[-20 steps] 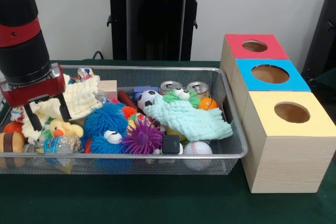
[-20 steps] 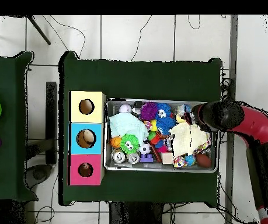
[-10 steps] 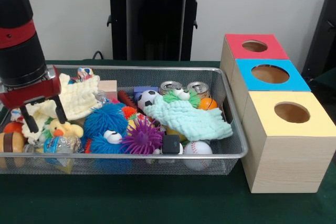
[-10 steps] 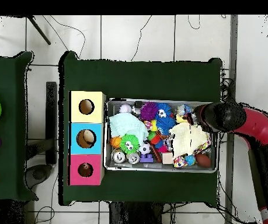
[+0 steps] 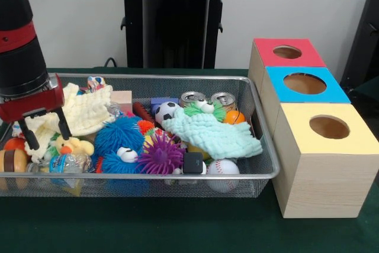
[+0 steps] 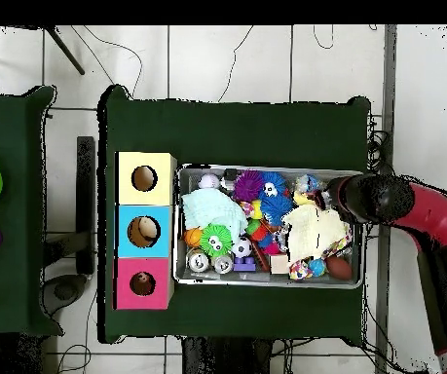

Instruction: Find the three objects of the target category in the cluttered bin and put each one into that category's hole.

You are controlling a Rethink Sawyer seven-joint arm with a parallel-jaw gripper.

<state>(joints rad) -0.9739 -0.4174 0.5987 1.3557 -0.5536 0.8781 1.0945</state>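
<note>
The gripper [image 5: 45, 134], its fingers [image 5: 63, 128] spread, hangs over the yellow cloth [image 5: 83, 111] in the mesh bin [image 5: 260, 146].

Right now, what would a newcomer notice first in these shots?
Probably the wire mesh bin crammed with bright toys: a blue fuzzy ball and purple spiky ball at centre front, and a mint washcloth draped toward the boxes. Beside it stand three wooden boxes with holes, topped yellow, blue and red. The open end effector hangs over the yellow cloth at the bin's opposite end.

Bin [image 5: 260, 140] w/ toys left of 3 boxes [image 5: 305, 84].
</note>
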